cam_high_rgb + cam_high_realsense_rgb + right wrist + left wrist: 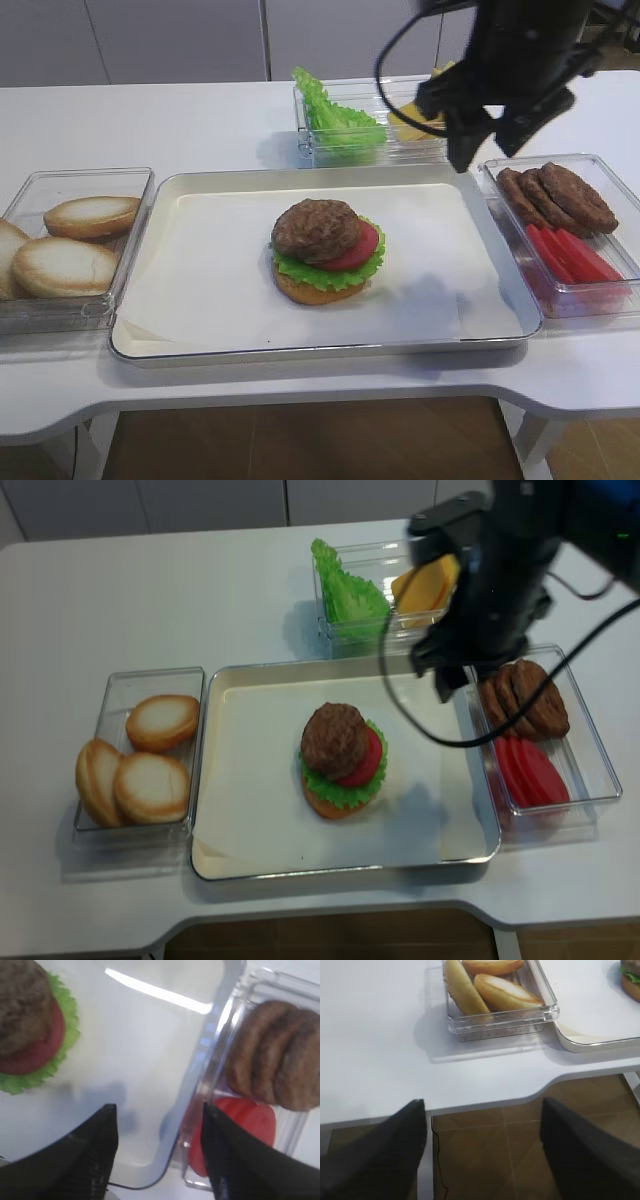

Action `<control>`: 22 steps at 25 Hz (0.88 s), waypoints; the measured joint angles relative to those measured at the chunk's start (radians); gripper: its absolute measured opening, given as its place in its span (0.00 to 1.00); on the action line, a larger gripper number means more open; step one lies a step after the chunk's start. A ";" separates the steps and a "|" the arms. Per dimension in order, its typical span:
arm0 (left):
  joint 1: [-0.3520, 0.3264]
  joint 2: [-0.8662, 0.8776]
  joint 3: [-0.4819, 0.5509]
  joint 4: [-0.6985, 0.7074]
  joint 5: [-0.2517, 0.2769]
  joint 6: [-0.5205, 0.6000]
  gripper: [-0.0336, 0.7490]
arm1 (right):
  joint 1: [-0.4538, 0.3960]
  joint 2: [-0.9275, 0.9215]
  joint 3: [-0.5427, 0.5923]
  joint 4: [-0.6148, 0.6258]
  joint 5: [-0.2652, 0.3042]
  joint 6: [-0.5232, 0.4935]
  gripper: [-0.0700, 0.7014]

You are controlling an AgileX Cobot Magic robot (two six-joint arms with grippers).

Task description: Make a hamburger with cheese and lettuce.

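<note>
The hamburger (325,250) stands in the middle of the metal tray (330,345): bun base, frilly green leaf, red tomato disc and brown patty on top. It also shows in the second high view (343,758) and the right wrist view (30,1025). The loose lettuce (335,120) and the yellow cheese (425,585) lie in a clear box behind the tray. My right gripper (490,148) is open and empty, hovering above the tray's back right corner; in its wrist view (157,1107) the tray rim lies between the jaws. My left gripper (482,1102) is open and empty over the table's front left edge.
A clear box of pale bun halves (70,245) stands left of the tray. A clear box right of the tray holds brown patties (555,195) and red tomato slices (570,255). The right arm and its cable hide part of the cheese in the first high view.
</note>
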 joint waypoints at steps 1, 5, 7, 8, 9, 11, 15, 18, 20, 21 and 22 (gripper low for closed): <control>0.000 0.000 0.000 0.000 0.000 0.000 0.72 | -0.035 -0.022 0.029 0.011 0.000 -0.004 0.61; 0.000 0.000 0.000 0.000 0.000 0.000 0.72 | -0.170 -0.116 0.144 0.077 -0.014 -0.047 0.61; 0.000 0.000 0.000 0.000 0.000 0.000 0.72 | -0.239 -0.164 0.196 0.113 -0.029 -0.080 0.61; 0.000 0.000 0.000 0.000 0.000 0.000 0.72 | -0.270 -0.190 0.223 0.124 -0.034 -0.093 0.61; 0.000 0.000 0.000 0.000 0.000 0.000 0.72 | -0.294 -0.216 0.249 0.128 -0.038 -0.107 0.61; 0.000 0.000 0.000 0.000 0.000 0.000 0.72 | -0.350 -0.264 0.289 0.135 -0.039 -0.130 0.61; 0.000 0.000 0.000 0.000 0.000 0.000 0.72 | -0.441 -0.365 0.359 0.143 -0.044 -0.144 0.61; 0.000 0.000 0.000 0.000 0.000 0.000 0.72 | -0.472 -0.433 0.389 0.149 -0.048 -0.144 0.61; 0.000 0.000 0.000 0.000 0.000 0.000 0.72 | -0.472 -0.475 0.404 0.149 -0.048 -0.144 0.61; 0.000 0.000 0.000 0.000 0.000 0.000 0.72 | -0.472 -0.491 0.408 0.151 -0.048 -0.146 0.61; 0.000 0.000 0.000 0.000 0.000 0.000 0.72 | -0.472 -0.509 0.412 0.151 -0.048 -0.146 0.61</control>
